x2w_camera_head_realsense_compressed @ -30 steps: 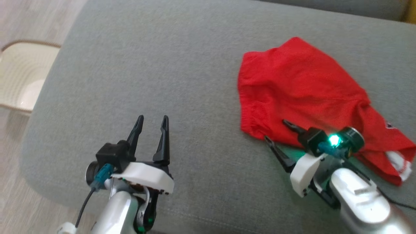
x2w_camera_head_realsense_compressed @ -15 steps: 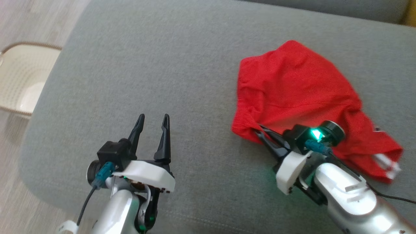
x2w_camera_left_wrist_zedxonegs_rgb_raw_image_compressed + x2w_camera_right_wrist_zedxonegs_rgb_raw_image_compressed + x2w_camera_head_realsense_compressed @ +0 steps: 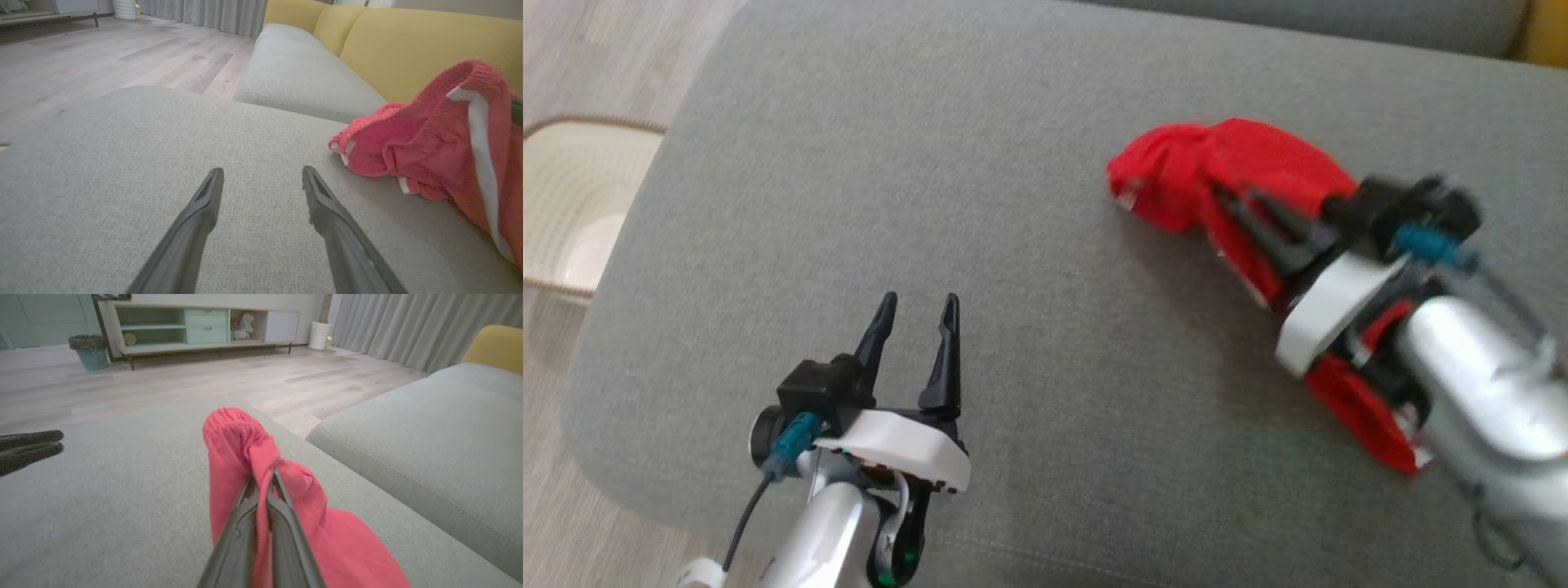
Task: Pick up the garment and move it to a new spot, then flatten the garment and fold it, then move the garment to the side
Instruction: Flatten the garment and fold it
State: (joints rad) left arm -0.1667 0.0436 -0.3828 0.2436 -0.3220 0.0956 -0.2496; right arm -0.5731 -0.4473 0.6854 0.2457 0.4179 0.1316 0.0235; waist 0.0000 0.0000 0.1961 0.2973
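Overhead, the crumpled red knit garment (image 3: 1241, 155) lies toward 2 o'clock over the grey fabric sofa cushion (image 3: 1013, 163). It is bunched around the right gripper (image 3: 1241, 204), whose dark fingers are pressed together, pinching the cloth. The left gripper (image 3: 919, 300) hovers at 7 o'clock, fingers spread and empty. From the left wrist, those fingers stand apart above the cushion, with the garment at 3 o'clock before a yellow padded backrest (image 3: 408, 49). From the right wrist, the clamped fingers grip a fold, and the elastic hem rises toward 12 o'clock.
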